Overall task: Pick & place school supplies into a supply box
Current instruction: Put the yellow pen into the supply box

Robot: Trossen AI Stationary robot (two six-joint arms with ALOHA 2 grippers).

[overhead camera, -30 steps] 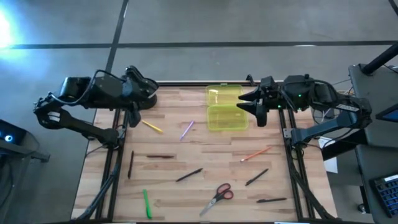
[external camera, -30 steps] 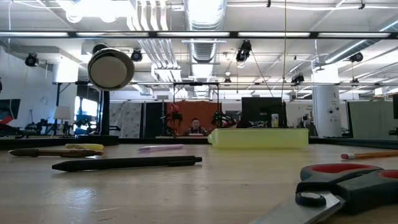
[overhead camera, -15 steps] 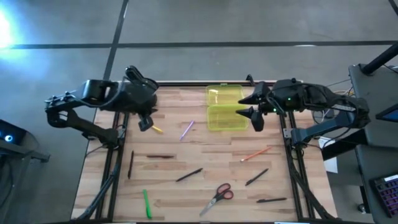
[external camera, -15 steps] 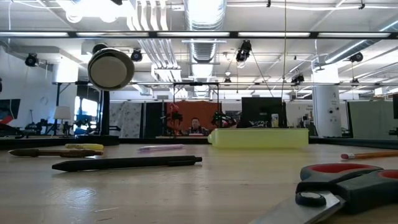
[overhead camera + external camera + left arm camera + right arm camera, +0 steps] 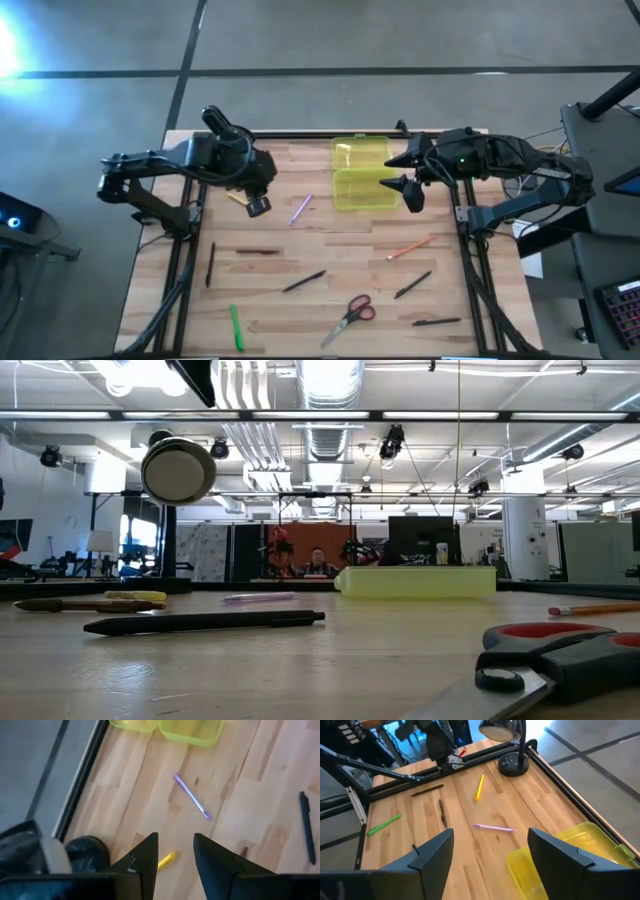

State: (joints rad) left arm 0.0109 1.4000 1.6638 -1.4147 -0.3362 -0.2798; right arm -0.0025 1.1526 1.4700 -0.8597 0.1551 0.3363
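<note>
Nearest the low camera lie the red-handled scissors (image 5: 560, 650) and a black pen (image 5: 205, 622), both flat on the table (image 5: 280, 310) and untouched, like the green pen (image 5: 236, 328) and the orange pencil (image 5: 412, 246) in the high view. Farther back, the left gripper (image 5: 256, 205) has moved out from the table's far left corner during the last second and now hangs over the yellow pen (image 5: 166, 861), with its fingers apart and the pen showing in the gap between them (nothing is held yet). I judge that this pen is the first thing it will pick, so the task is only at its start. Just beside it lies the purple pen (image 5: 300, 209), and the black round stand (image 5: 86, 851) sits near the left rear edge. At the far side stands the yellow-green box (image 5: 366, 188) with its lid (image 5: 360, 152) folded back flat; as far as I can see, the tray holds nothing. The right gripper (image 5: 409, 187) has swung slightly toward the box's right end and waits there with jaws spread wide and empty.
</note>
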